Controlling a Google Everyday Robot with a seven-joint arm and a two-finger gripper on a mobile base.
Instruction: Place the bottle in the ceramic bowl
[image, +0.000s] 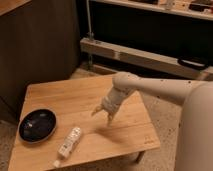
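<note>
Though near bottle (70, 142), claw (102, 115) over table (65, 95).

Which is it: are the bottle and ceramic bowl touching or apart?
Apart: the camera view shows bare table between bottle and ceramic bowl; the gripper hovers over mid-table.

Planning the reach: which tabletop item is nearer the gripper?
The bottle, lying on its side, just left of the gripper above the table; the black ceramic bowl sits farther left.

Your end effector (102, 115) hangs over the middle of the tabletop (60, 95), fingers (95, 111) spread apart. The bottle (70, 142) lies flat near the front edge, just beside the ceramic bowl (37, 125).
</note>
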